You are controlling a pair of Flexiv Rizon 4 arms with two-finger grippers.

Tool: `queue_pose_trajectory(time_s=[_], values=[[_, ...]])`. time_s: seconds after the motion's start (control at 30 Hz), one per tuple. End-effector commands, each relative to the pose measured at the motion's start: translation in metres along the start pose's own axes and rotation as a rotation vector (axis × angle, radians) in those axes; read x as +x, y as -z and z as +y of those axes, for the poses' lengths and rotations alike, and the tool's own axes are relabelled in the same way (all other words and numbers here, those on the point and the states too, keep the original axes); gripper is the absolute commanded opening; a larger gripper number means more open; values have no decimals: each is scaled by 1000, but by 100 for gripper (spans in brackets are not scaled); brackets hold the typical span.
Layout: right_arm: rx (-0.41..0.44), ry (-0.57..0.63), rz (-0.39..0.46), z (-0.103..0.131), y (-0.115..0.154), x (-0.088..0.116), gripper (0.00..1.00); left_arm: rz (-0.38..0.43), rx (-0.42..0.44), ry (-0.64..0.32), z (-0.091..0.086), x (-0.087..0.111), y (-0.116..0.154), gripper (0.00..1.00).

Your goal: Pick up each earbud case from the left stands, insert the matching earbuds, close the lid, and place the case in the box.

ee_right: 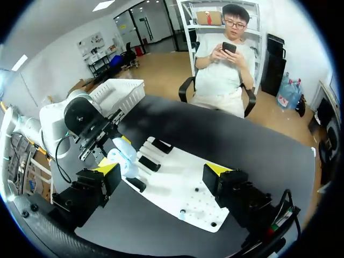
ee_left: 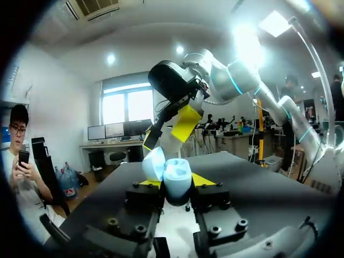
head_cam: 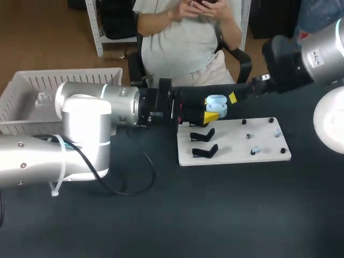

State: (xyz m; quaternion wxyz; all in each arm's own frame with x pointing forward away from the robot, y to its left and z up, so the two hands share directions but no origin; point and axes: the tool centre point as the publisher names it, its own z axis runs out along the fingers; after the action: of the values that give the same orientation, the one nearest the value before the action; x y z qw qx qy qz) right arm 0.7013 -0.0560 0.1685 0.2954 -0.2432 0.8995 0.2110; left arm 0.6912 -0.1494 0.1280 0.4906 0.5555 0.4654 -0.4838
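Note:
A light blue earbud case (head_cam: 216, 102) with its lid open is held above the far left corner of the white board (head_cam: 236, 156). My left gripper (head_cam: 213, 111) is shut on it from both sides; in the left wrist view the case (ee_left: 177, 177) sits between the yellow tips, lid (ee_left: 153, 163) tilted back. My right gripper (head_cam: 230, 99) hangs just to the right of the case, open wide and holding nothing. Its fingers (ee_right: 107, 169) spread over the board (ee_right: 177, 185), with the case (ee_right: 121, 158) near one tip. Small earbuds (head_cam: 255, 151) rest on the board's right half.
Three black stands (head_cam: 203, 135) sit on the board's left side. A white slatted basket (head_cam: 32, 97) stands at the far left of the dark table. A white round object (head_cam: 330, 121) is at the right edge. A black cable (head_cam: 134, 183) loops beside my left arm.

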Motion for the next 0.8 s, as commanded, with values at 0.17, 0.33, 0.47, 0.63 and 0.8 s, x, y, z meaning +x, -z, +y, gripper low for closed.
queue_pose_trajectory(time_s=[0.17,0.33,0.47,0.63,0.8], values=[[249,-24,97,-24,25,27,100,-2,-7,-3,-2,0,-1,0],[359,-69,211,-47,19,49,100,-2,-7,-3,-2,0,-1,0],[405,-97,295,-66,9,66,100,-2,-7,-3,-2,0,-1,0],[458,-115,384,-83,-2,79,100,-2,-7,-3,-2,0,-1,0],[508,-131,477,-94,-15,87,100,-2,-7,-3,-2,0,-1,0]])
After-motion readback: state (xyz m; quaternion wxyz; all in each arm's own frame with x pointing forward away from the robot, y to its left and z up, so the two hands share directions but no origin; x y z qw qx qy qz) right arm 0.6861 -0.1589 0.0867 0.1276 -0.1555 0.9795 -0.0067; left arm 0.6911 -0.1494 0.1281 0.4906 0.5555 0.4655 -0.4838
